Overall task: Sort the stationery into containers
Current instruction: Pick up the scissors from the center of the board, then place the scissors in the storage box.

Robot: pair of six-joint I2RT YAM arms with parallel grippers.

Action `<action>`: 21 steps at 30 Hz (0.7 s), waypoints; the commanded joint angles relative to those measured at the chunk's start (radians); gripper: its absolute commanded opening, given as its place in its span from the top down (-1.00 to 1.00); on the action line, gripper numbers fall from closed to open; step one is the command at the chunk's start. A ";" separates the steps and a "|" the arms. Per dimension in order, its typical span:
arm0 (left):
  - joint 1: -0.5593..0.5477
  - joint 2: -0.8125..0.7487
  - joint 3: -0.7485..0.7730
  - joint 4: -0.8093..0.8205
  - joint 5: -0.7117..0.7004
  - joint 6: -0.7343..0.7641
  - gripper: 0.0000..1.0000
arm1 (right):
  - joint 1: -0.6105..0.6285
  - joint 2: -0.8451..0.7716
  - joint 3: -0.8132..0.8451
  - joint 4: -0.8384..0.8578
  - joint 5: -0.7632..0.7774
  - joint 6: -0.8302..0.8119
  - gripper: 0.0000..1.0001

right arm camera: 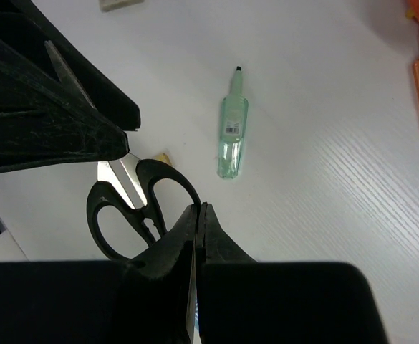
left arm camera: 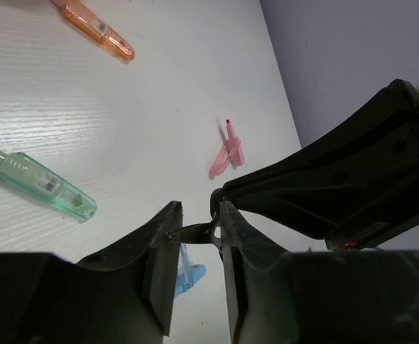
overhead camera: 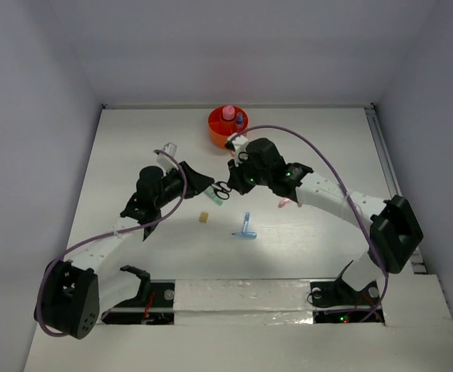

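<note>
The black-handled scissors (overhead camera: 221, 190) hang between my two grippers above the table. My left gripper (overhead camera: 208, 184) is closing on the blades (left arm camera: 195, 231). My right gripper (overhead camera: 232, 180) is shut on one handle ring (right arm camera: 167, 180). The orange tub (overhead camera: 217, 133) stands behind them and holds the pink-capped glue bottle (overhead camera: 228, 113) and the blue pen (overhead camera: 240, 119). On the table lie the green piece (right arm camera: 232, 137), the tan eraser cube (overhead camera: 204, 218), the light-blue T-shaped piece (overhead camera: 245, 230) and the pink piece (overhead camera: 284, 203).
An orange marker (left arm camera: 98, 32) lies on the table near the tub. The green piece (left arm camera: 44, 185) and the pink piece (left arm camera: 228, 150) also show under the left wrist. Grey walls close the table at the back and both sides.
</note>
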State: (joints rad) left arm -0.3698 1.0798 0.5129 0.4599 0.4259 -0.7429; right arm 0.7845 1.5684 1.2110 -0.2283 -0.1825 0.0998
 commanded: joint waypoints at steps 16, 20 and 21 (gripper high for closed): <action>-0.009 -0.119 -0.019 0.126 -0.025 -0.044 1.00 | 0.005 -0.037 0.038 0.050 0.051 -0.035 0.65; -0.009 -0.193 -0.030 0.186 -0.099 -0.085 1.00 | -0.045 -0.154 -0.043 0.168 0.008 0.090 -0.32; -0.009 -0.217 -0.031 0.194 -0.111 -0.099 1.00 | -0.045 -0.177 -0.065 0.217 0.003 0.145 -0.47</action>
State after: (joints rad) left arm -0.3794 0.9298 0.4835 0.5137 0.3737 -0.7948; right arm 0.7670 1.5032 1.1839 -0.1707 -0.1726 0.1226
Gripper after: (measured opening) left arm 0.021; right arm 0.675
